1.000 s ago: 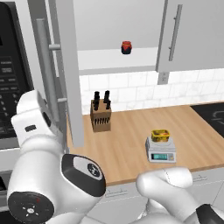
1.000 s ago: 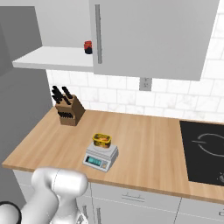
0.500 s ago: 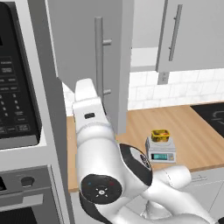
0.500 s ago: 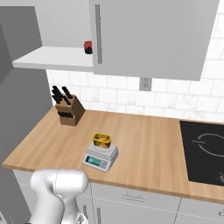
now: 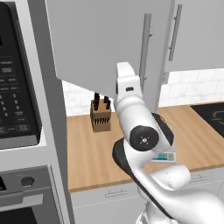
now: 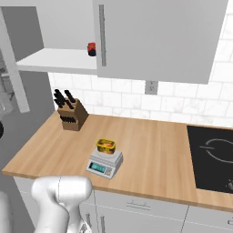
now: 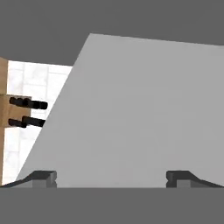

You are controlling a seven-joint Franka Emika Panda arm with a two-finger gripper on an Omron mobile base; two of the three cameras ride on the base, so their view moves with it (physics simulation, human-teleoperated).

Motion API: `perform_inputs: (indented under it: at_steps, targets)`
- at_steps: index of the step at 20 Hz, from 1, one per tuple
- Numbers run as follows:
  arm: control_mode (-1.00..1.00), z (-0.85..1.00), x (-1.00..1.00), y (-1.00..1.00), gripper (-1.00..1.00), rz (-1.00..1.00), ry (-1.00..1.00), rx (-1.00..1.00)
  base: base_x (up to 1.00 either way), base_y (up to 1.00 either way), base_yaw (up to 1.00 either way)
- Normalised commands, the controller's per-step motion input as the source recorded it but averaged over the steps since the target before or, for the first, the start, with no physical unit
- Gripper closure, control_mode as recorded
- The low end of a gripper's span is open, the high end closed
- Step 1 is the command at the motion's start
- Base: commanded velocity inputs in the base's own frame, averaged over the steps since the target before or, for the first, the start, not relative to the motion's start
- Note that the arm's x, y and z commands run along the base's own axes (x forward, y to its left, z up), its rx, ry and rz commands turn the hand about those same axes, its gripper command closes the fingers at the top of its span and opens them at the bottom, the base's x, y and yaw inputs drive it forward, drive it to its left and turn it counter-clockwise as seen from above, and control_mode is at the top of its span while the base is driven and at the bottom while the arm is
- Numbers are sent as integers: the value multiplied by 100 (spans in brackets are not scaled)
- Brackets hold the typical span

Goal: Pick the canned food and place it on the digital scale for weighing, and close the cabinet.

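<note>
The yellow-gold canned food [image 6: 105, 145] sits on the light-grey digital scale [image 6: 104, 163] near the counter's front edge. In the left base view my arm [image 5: 133, 113] rises in front of the scale [image 5: 165, 155] and hides most of it. The cabinet [image 6: 159, 36] has its left door [image 5: 100, 39] partly swung in, with the handle [image 5: 146, 48] facing me and the white shelf [image 6: 54, 59] still exposed. My gripper [image 7: 111, 178] is open with nothing between its fingertips, close against the door's flat grey face [image 7: 140, 109].
A small red jar [image 6: 92, 48] stands on the cabinet shelf. A wooden knife block [image 6: 70, 116] is at the back left of the counter, and a black cooktop [image 6: 213, 157] lies at the right. A black microwave [image 5: 17, 87] fills the left wall.
The cabinet's left door has swung from edge-on toward shut, its handle moving right in the left base view. My arm rose along with it. The can stayed on the scale.
</note>
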Motion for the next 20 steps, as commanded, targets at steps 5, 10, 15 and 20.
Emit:
perform_inputs:
  at_steps: [5,10,15,20]
  targets:
    - [-100,0,100,-46,-100,0,0,11,0,0,0]
    - [-100,0,99,-33,-100,0,0,13,0,0,0]
    - [-100,0,93,-15,-100,1,0,8,0,0,0]
    - [-100,0,92,-6,-100,0,0,3,0,0,0]
